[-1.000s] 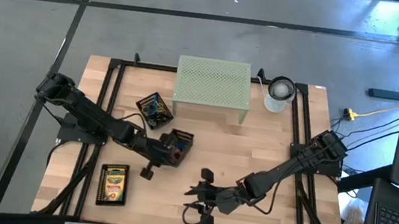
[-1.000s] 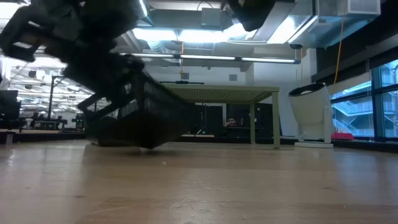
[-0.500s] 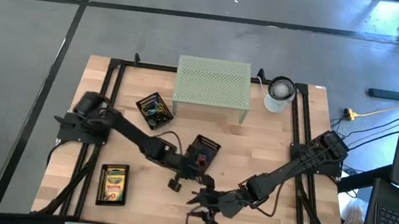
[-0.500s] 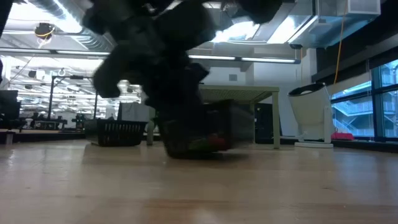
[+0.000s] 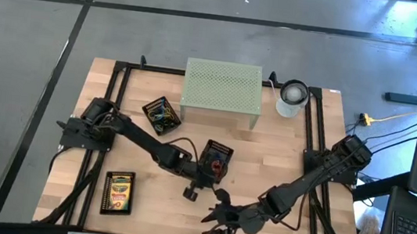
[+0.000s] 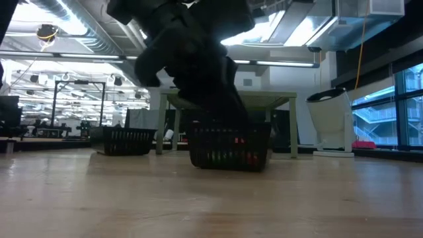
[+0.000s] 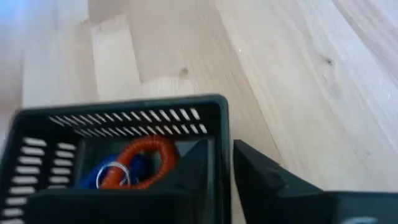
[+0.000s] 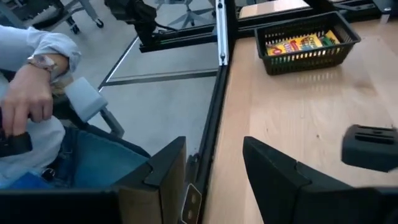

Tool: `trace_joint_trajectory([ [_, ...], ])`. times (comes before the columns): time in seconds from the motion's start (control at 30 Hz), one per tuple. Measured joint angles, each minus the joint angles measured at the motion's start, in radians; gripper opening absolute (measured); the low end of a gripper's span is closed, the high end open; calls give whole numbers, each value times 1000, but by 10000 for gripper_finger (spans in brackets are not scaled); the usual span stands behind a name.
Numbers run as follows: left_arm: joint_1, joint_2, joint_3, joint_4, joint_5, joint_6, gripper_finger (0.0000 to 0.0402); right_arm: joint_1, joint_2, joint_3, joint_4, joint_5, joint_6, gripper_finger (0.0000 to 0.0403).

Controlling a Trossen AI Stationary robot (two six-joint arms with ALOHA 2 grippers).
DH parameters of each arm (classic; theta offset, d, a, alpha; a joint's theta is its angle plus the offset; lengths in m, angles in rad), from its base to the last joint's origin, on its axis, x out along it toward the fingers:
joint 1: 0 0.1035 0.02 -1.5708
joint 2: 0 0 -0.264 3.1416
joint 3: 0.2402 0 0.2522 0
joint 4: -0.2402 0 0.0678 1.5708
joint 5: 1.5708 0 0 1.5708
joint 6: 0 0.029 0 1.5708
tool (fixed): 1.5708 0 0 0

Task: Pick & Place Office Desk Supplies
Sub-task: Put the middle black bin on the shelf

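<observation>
The left gripper (image 5: 203,181) now has the black mesh tray (image 5: 216,159) of coiled bands set down mid-table, its fingers loosening; the right gripper (image 5: 221,227) sits nearer the front edge.

The black mesh tray (image 7: 124,134) ran off the left wrist picture's edge, so only part of the orange loop (image 7: 146,158) and a blue item (image 7: 109,174) inside it showed. In the low view a dark arm (image 6: 192,59) hid that tray's upper part. The seated person (image 8: 37,112) was cut off by the right wrist frame.
</observation>
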Motion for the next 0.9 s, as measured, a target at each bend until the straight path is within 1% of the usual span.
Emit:
trace_joint_trajectory([
  [0.1, 0, -2, 0, -29, -15, -26, 99, -1, 0, 0, -34, 3, 0, 165],
  [0.17, -1, -27, 0, -88, -30, -33, 118, -1, 0, 0, -73, 3, 0, 165],
  [0.23, 0, -63, 1, -133, -33, -37, 131, -5, 0, 0, -120, 3, 0, 165],
  [0.3, -1, -109, 1, -212, -38, -66, 138, -14, 0, 0, -186, 4, 0, 165],
  [0.43, -1, -215, 1, -350, -36, -153, 140, -48, 0, 0, -258, 67, 33, 165],
  [0.5, -2, -261, 1, -401, -28, -203, 139, -73, 0, 0, -262, 69, 57, 165],
  [0.6, -19, -330, 1, -506, -25, -278, 136, -113, 2, 0, -265, 33, 72, 165],
  [0.7, -46, -394, 1, -623, -25, -367, 134, -151, 15, 0, -275, 28, 75, 165],
  [0.77, -67, -435, 1, -682, -27, -432, 134, -178, 30, 0, -279, 1, 93, 165],
  [0.83, -88, -473, 1, -728, -35, -492, 134, -201, 48, 0, -281, -32, 115, 171],
  [0.9, -116, -508, 1, -761, -52, -544, 134, -220, 64, 0, -288, -41, 124, 184],
])
